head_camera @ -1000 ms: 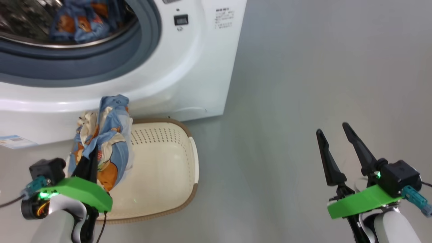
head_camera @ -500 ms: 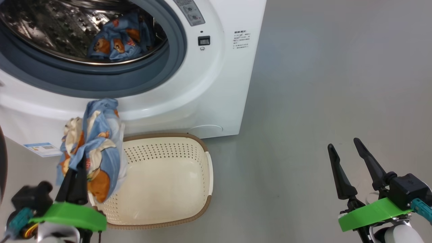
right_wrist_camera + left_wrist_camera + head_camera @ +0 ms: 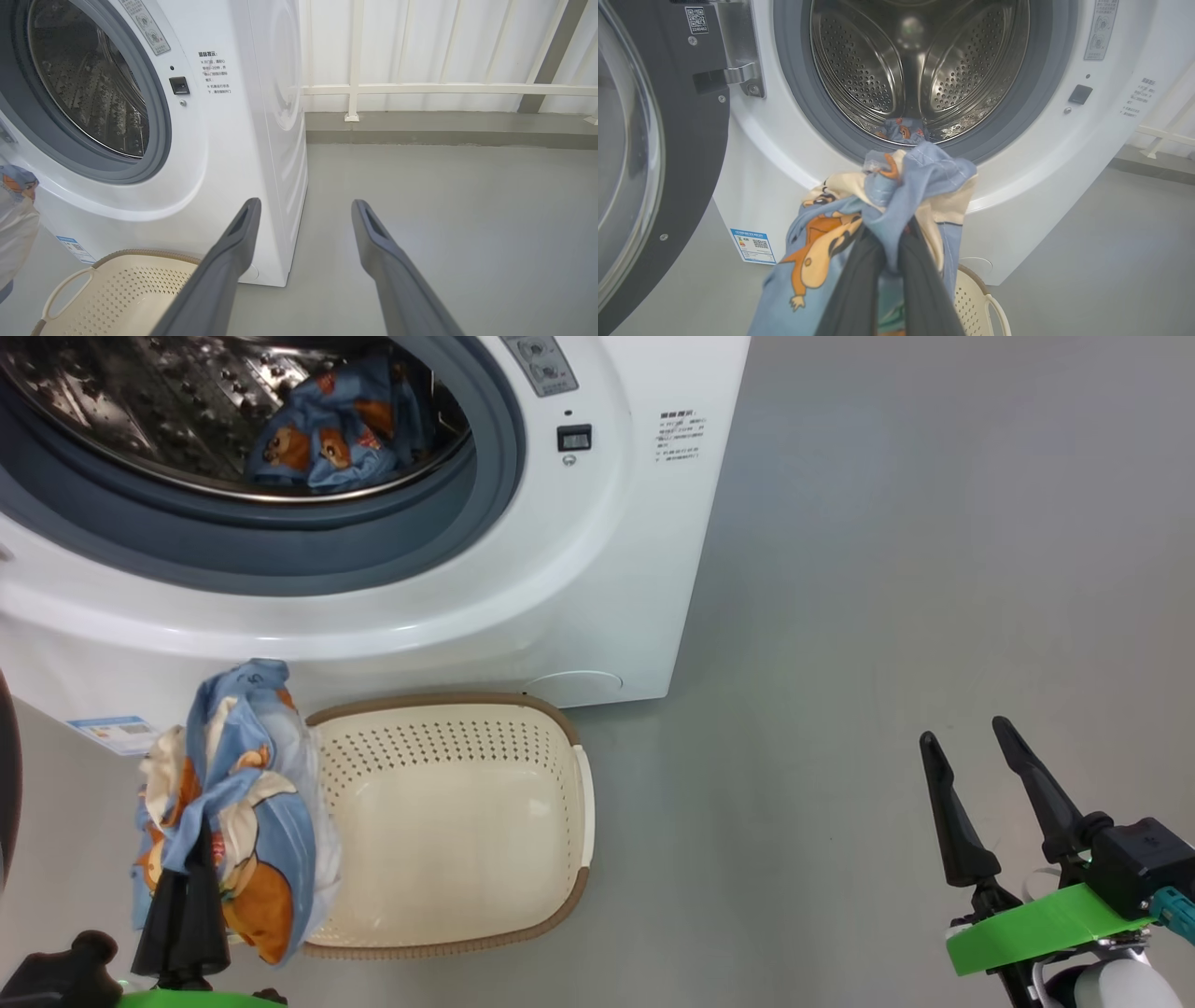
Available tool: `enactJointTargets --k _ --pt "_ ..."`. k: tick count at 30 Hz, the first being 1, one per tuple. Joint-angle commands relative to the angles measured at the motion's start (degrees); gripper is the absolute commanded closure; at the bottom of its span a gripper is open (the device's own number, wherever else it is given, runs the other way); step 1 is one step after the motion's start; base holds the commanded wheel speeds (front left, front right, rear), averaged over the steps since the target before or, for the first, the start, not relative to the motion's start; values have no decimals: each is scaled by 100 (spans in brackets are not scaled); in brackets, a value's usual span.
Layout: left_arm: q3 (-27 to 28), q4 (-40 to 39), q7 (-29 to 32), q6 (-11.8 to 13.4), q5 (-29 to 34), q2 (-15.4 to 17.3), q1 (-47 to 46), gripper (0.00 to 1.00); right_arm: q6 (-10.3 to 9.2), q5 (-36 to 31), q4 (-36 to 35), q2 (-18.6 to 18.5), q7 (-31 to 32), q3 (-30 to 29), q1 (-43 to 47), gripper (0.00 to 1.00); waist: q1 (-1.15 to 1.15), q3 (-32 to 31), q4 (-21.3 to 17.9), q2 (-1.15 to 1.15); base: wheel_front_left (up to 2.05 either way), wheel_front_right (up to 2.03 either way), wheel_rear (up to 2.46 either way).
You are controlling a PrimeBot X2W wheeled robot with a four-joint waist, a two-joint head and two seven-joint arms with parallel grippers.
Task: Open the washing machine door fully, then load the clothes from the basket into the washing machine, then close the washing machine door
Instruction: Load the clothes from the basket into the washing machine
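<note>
A bunched piece of the clothes [image 3: 245,803], light blue with orange-brown bears and cream patches, is pinched in the left gripper [image 3: 198,840]. Its two dark fingers [image 3: 852,289] are clamped close together on the fabric, which bulges above the tips and drapes down around them. In the head view this bundle hangs over the left edge of the basket [image 3: 448,702]; whether it touches the rim cannot be told. In the left wrist view it sits in front of the lower lip of the washing machine [image 3: 607,569] opening, outside the drum [image 3: 915,60].

A second piece of the same print [image 3: 327,439] lies inside the drum, at its bottom near the front, just behind the grey-blue seal [image 3: 280,546].

The basket stands on the grey floor [image 3: 887,569] close against the foot of the machine's front, near its right lower corner, its cream bottom and perforated walls in plain sight. A small blue label [image 3: 117,733] sits on the machine's lower left corner, to the left of the basket.

The washing machine door [image 3: 691,163] is swung wide to the left of the opening, its black rim and glass facing the left wrist camera.

The right gripper [image 3: 962,730] hangs over bare floor well to the right of the basket and machine, its fingers spread apart and gripping nothing. Beyond it a white railing [image 3: 420,88] runs along the wall.
</note>
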Motion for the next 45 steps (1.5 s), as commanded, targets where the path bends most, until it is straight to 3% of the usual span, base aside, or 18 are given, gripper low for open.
enactJointTargets --k 1,14,22,34,45 --pt "220 -216 -38 -9 53 43 -43 100 8 -47 -159 -67 -28 106 31 0 0 50 15 0 0 0 0" --pt "387 -395 -38 -9 50 40 -757 100 8 -53 -226 13 -28 106 -278 0 0 611 -112 0 0 0 0" --pt "404 -286 -38 -9 22 359 -1913 100 8 -47 -247 148 -28 155 -586 0 0 1139 -217 0 0 0 0" --pt "203 1069 -38 -9 -97 993 -4316 100 8 0 -232 328 -28 332 -1131 0 0 1879 -542 0 0 0 0" --pt "71 2773 -38 -9 80 1489 -5811 100 8 47 -216 478 -28 490 -1303 0 0 2167 -918 0 0 0 0"
